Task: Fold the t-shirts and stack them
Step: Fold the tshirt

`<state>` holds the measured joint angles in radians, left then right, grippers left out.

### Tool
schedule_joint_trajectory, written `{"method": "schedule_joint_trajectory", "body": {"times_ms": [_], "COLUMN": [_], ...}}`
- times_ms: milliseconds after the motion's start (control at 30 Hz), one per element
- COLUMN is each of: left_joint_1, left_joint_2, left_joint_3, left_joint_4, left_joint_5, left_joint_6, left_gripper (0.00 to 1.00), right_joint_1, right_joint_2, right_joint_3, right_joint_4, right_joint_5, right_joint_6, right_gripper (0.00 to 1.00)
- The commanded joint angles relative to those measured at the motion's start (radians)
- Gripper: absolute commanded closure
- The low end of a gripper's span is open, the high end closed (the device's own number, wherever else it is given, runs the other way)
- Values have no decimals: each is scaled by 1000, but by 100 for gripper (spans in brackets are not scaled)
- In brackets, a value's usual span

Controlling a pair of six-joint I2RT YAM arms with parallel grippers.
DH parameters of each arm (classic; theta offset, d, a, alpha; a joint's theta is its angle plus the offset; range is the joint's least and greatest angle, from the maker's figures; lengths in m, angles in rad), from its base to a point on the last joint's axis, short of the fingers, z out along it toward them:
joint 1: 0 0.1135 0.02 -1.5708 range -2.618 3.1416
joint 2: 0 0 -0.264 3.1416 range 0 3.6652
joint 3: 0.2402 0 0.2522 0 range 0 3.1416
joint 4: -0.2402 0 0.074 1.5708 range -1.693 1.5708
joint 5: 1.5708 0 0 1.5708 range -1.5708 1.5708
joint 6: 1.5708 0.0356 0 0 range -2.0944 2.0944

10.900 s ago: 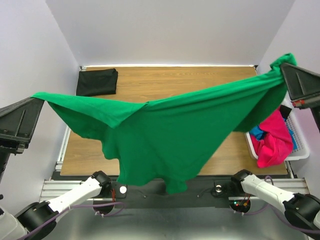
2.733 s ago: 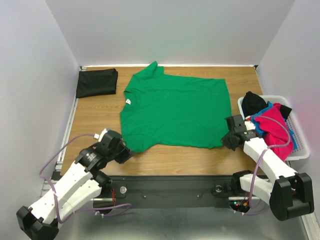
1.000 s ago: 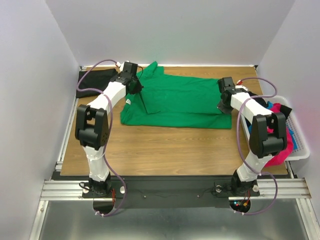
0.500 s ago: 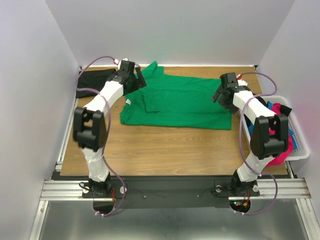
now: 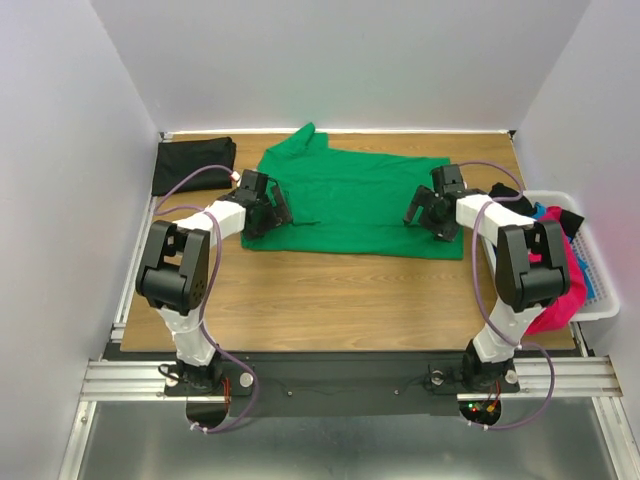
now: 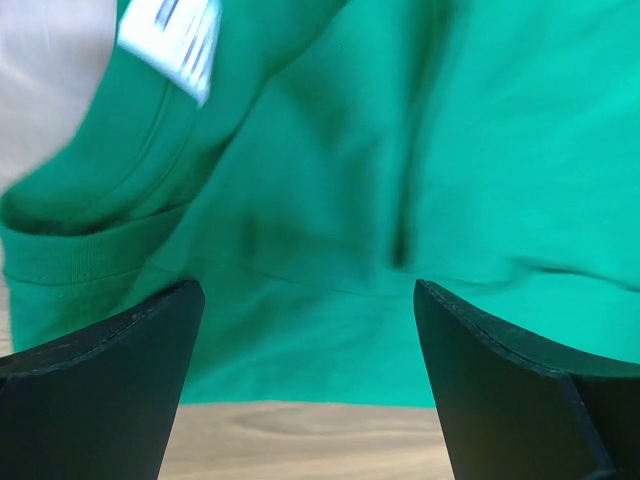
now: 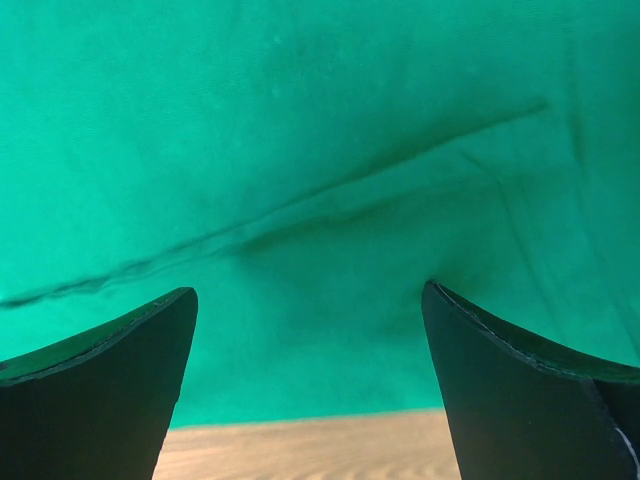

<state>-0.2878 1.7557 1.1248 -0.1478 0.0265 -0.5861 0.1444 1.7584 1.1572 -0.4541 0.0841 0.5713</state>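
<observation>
The bright green t-shirt (image 5: 350, 200) lies on the wooden table, its near half folded back over the far half, one sleeve poking out at the far left. Its white neck label (image 6: 170, 40) shows in the left wrist view. My left gripper (image 5: 272, 208) hangs open over the shirt's left end, nothing between its fingers (image 6: 100, 390). At the shirt's right end my right gripper (image 5: 425, 212) is open too and holds nothing; green cloth (image 7: 320, 200) fills its view. A folded black t-shirt (image 5: 193, 165) lies at the far left corner. Magenta, blue and black t-shirts (image 5: 560, 260) sit in the basket.
The white plastic basket (image 5: 600, 300) stands at the table's right edge. Bare wood (image 5: 330, 300) runs between the green shirt and the arm bases. Cables loop from both arms over the table.
Both grippers have let go of the folded-over green hem, opened, and drawn back toward the near edge of the shirt. The shirt now lies folded in half lengthwise.
</observation>
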Motion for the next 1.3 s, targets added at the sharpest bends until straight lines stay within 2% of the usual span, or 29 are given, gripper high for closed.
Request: {"method": "schedule_joint_trajectory", "body": {"times_ms": [0, 133, 300, 400, 533, 733, 767, 800, 900, 1033, 1133, 1267], "left_joint_1": [4, 24, 44, 42, 44, 41, 36, 35, 32, 22, 12, -112], "left_joint_2": [4, -18, -91, -191, -381, -678, -717, -786, -860, -917, -894, -780], "left_joint_3": [-46, -128, -267, -359, -517, -640, -649, -658, -625, -470, -412, -376], "left_joint_4": [36, 44, 16, 14, -70, -237, -237, -239, -294, -421, -379, -267], "left_joint_5": [-13, -85, -103, -94, -137, -169, -156, -143, -126, -183, -146, -123], "left_joint_6": [-15, -27, -64, -113, -182, -293, -307, -325, -328, -322, -304, -317], "left_gripper": [2, 2, 2, 2, 2, 2, 2, 1, 1, 1, 1, 1], "right_joint_1": [3, 3, 3, 4, 4, 4, 6, 7, 7, 7, 7, 6], "right_joint_2": [29, 35, -81, -174, -315, -563, -563, -629, -733, -778, -778, -741], "right_joint_3": [-34, -112, -264, -370, -489, -658, -665, -669, -636, -541, -510, -496], "right_joint_4": [84, 92, 94, 95, 94, 80, 68, 39, -26, -81, -81, -81], "right_joint_5": [-29, -3, -27, -47, -124, -191, -199, -201, -187, -178, -176, -167], "right_joint_6": [-34, -19, 28, 44, 41, 94, 99, 107, 95, 68, 65, 53], "right_gripper": [0, 0, 0, 0, 0, 0, 0, 0, 0, 0, 0, 0]}}
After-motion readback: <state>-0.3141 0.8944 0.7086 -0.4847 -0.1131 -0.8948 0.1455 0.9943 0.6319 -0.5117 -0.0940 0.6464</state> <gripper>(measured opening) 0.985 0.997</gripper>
